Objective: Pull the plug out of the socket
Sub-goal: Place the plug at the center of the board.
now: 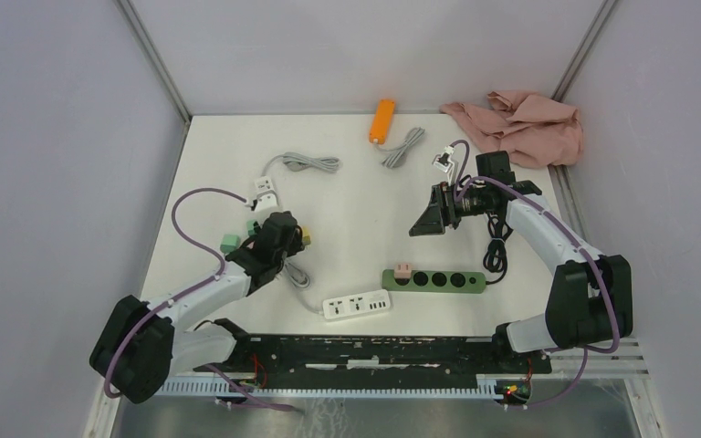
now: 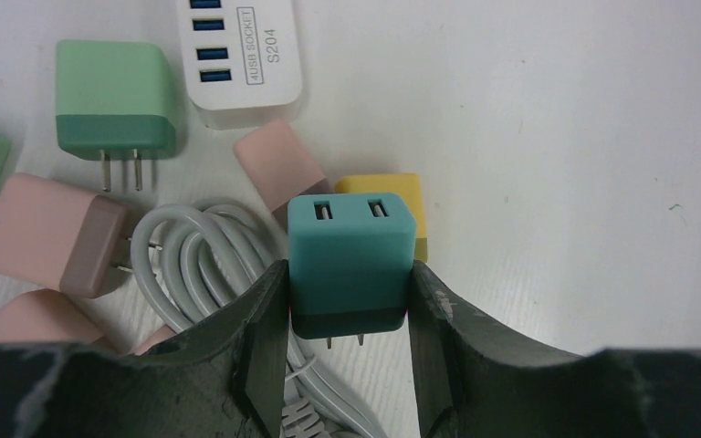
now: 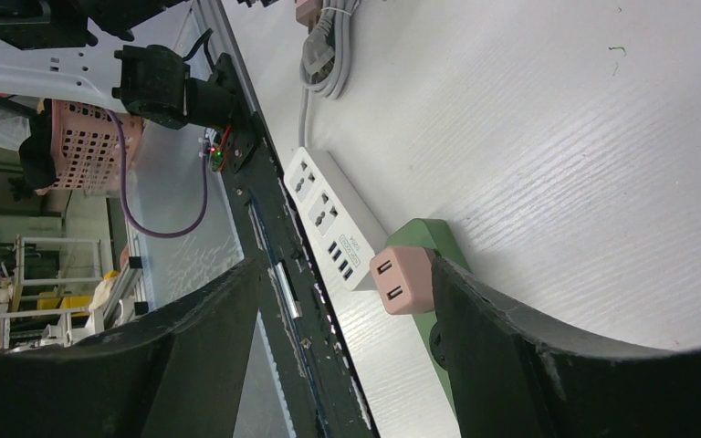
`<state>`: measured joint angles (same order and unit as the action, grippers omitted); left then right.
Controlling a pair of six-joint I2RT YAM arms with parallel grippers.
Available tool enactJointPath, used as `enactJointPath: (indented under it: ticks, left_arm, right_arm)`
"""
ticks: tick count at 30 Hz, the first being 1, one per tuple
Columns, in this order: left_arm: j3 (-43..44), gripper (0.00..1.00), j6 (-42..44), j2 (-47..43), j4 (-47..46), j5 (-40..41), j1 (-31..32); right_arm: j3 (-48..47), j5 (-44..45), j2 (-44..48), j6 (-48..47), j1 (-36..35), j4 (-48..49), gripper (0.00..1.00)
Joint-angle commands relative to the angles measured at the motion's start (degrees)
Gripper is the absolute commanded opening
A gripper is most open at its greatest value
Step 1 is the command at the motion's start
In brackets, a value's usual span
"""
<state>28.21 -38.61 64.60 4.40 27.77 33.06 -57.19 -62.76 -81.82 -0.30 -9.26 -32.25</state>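
Right wrist view: right hand (image 3: 345, 265) apart and empty, pink plug (image 3: 404, 278) seated in green power strip (image 3: 417, 235) ahead between its fingers (image 3: 529, 365); light, rigid, smooth, probably best pinched across flat sides; left hand (image 2: 351, 292) clamps a teal charger (image 2: 351, 246).

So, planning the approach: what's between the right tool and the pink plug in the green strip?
Only bare table, seen in the top view, separates the right tool from the pink plug in the green strip.

The teal plug (image 2: 351, 260) is showing a darker teal base. The pink plug (image 3: 404, 278) is standing out against the green socket strip (image 1: 434, 280). The other strip (image 1: 356, 305) is looking plain white.
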Motion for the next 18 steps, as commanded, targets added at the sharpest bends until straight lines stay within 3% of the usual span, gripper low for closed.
enactJointPath:
  ticks: [1,4,18]
  left_arm:
    - [-0.4,0.03,-2.5,0.0,-1.3,-0.1,-1.8]
    - [-0.3,0.09,-2.9,0.7,-1.1,0.5,-2.1]
    - [1.4,0.69,-4.0,2.4,1.3,0.9,-2.3]
  right_arm:
    - [-1.2,-0.6,0.8,-0.9,0.1,0.0,0.74]
    - [-1.3,-0.3,0.6,-0.9,0.0,-0.1,0.74]
    - [-1.3,0.0,0.4,-1.1,0.1,-0.3,0.74]
